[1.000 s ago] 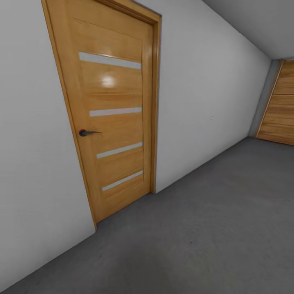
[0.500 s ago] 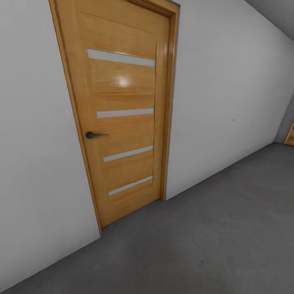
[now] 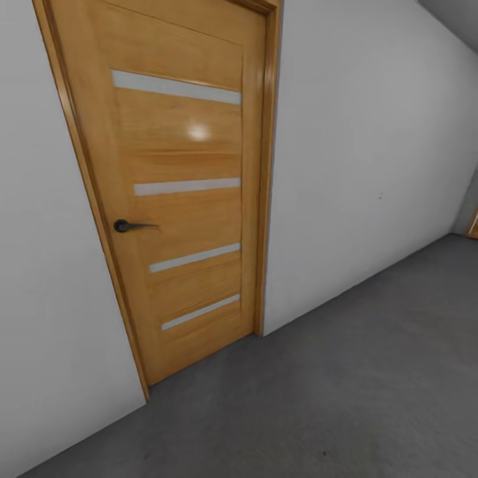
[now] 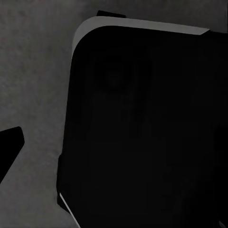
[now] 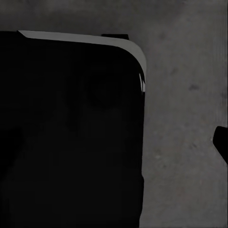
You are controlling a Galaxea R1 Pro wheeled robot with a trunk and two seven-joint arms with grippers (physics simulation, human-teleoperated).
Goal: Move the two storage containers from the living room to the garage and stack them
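The robot faces an orange-wood door (image 3: 179,199) in the garage, dark concrete floor (image 3: 372,372) ahead. No container visible here, so stacking appears undone; jaw state cannot be told.

The head camera looks close at a door (image 3: 179,192) and wall (image 3: 358,153). Both wrist cameras look down at the floor (image 4: 33,85), which all views share.

Orange-wood door (image 3: 179,192), pale-striped, set in plain grey wall (image 3: 358,166) over dark concrete floor (image 3: 345,398).
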